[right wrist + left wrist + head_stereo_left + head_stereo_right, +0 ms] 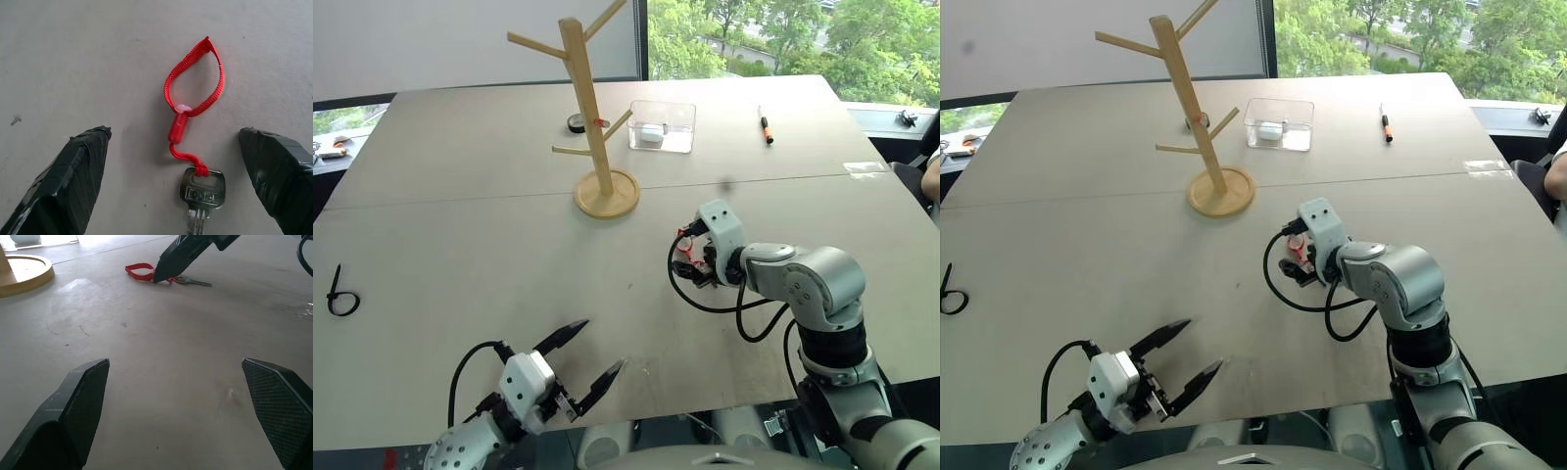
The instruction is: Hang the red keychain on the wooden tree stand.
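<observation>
From the head camera, my right gripper (690, 262) points down at the table (460, 215) in the centre of the frame, directly over the red keychain (684, 262), while my left gripper (592, 357) hangs wide open and empty at the lower left, much farther off; the wooden tree stand (592, 127) rises at upper centre. In my right wrist camera the keychain (195, 103) lies flat between my wide-open, empty fingers (73, 171), loop toward the top of the frame, key toward the bottom, so I judge the right arm should take it.

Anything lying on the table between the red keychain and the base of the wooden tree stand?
No. In the left wrist view, only bare tabletop runs from the red keychain to the wooden tree stand. The left eye view agrees.
</observation>
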